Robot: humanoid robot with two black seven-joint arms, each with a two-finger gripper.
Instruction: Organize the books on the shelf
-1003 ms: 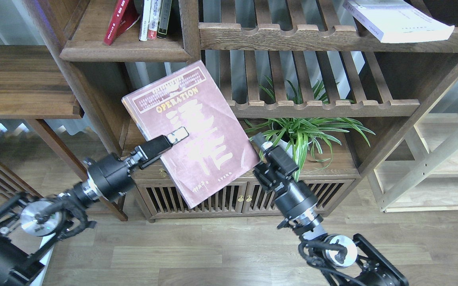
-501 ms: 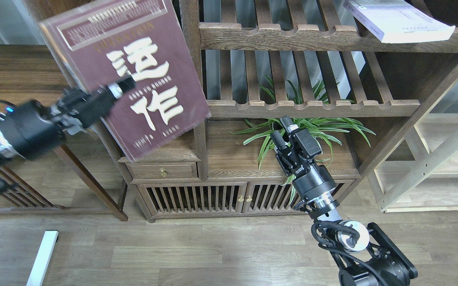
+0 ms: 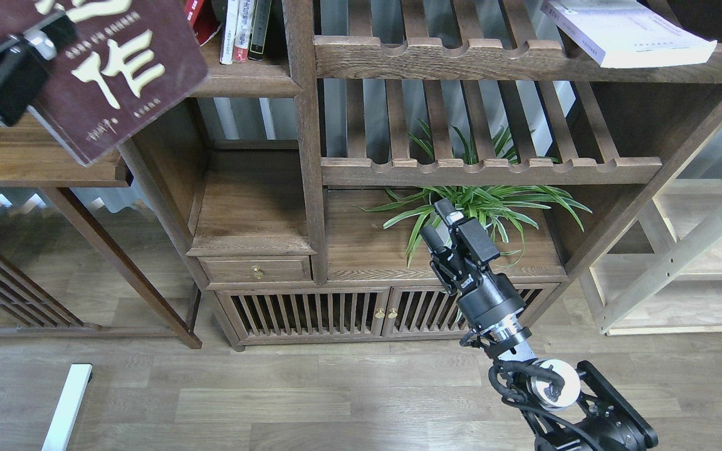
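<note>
The left gripper [image 3: 38,37], jaws clamped on the maroon book [image 3: 124,69], held it tilted before the shelf [image 3: 242,78], while the right gripper [image 3: 439,222], jaws parted and empty, stood beside a plant [image 3: 492,203], well apart.

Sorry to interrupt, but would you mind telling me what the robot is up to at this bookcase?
The left gripper holds a large maroon book with white Chinese characters, raised at the top left beside the solid dark-brown wooden shelf. The right gripper hangs open and empty before a green potted plant. A thick white book lies on the slatted rack.
</note>
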